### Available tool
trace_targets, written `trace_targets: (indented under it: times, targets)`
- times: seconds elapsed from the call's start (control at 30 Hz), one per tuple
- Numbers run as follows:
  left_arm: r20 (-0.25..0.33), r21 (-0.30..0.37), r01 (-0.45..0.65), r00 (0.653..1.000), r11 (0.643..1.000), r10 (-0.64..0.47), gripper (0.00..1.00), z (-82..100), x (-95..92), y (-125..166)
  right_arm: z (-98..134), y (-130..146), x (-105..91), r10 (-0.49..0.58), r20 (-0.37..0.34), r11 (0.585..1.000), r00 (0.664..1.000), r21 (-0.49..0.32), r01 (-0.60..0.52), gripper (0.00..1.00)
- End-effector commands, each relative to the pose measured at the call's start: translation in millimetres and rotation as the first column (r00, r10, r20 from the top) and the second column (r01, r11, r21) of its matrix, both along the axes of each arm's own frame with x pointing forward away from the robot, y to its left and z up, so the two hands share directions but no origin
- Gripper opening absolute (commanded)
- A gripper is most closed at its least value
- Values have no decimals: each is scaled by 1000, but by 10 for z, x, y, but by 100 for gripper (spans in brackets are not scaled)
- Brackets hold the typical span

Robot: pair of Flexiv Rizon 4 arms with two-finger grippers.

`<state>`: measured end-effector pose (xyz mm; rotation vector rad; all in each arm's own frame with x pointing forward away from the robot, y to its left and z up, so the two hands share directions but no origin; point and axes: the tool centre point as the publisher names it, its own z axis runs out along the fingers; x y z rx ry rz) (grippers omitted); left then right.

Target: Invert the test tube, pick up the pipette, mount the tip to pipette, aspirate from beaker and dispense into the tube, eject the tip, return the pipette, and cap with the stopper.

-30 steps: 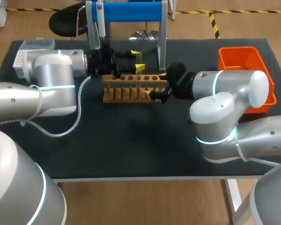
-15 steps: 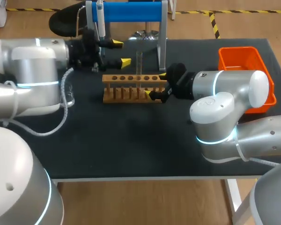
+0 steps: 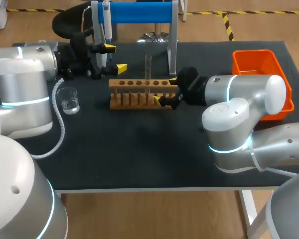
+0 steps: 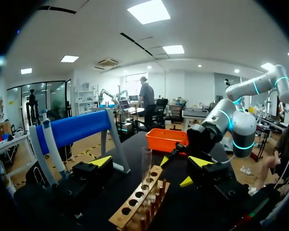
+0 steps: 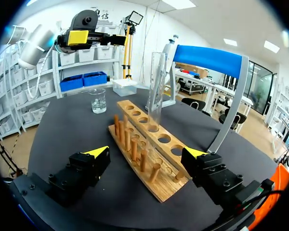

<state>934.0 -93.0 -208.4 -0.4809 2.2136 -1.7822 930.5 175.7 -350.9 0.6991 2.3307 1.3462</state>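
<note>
Left arm comes in from the left edge, over the back-left part of the black tabletop. Glass beaker stands just beside that arm, with a little clear liquid at the bottom, touching nothing else. Left pincer is spread wide and empty, above the tabletop. It is left of and behind the rack's left end, near the stand's left post.

Pipette hangs upright on the left side of the blue-barred stand at the back, just behind the left pincer and apart from it. In the left wrist view the pipette is off to one side of the fingers, not between them.

Wooden test tube rack sits mid-tabletop in front of the stand. Clear test tube stands upright in one of the rack's top holes, in its right half. Nothing holds it. In the right wrist view the test tube rises from the rack ahead of the fingers.

Right pincer is at the rack's right end, spread open. One yellow tip is behind the rack and one in front, and I can't see either touching the wood. Right arm comes in from the right edge.

Orange bin is at the back-right corner, behind the right arm.
</note>
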Motion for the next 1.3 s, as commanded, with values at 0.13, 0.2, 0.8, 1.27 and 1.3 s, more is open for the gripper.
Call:
trace_targets:
  times: [0.13, 0.2, 0.8, 1.27, 1.3]
  targets:
    - [-1, 2, -2, 1000, 1000, 2, 100, -1, 9, -18, 6, -2, -1, 1, -2, 1000, 1000, -1, -1, 100]
    - [-1, 2, -2, 1000, 1000, 2, 100, -1, 9, -18, 6, -2, -1, 1, -2, 1000, 1000, -1, -1, 100]
    - [0, 105, -347, 937, 932, 349, 100, -138, 220, 1465, 6, -2, -1, 1, -2, 1000, 1000, -1, -1, 100]
    - [-49, 148, -562, 818, 814, 574, 100, -456, 375, 2389, 6, -2, -1, 1, -2, 1000, 1000, -1, -1, 100]
    - [-46, 146, -571, 812, 808, 582, 100, -463, 394, 2428, 6, -2, -1, 1, -2, 1000, 1000, -1, -1, 100]
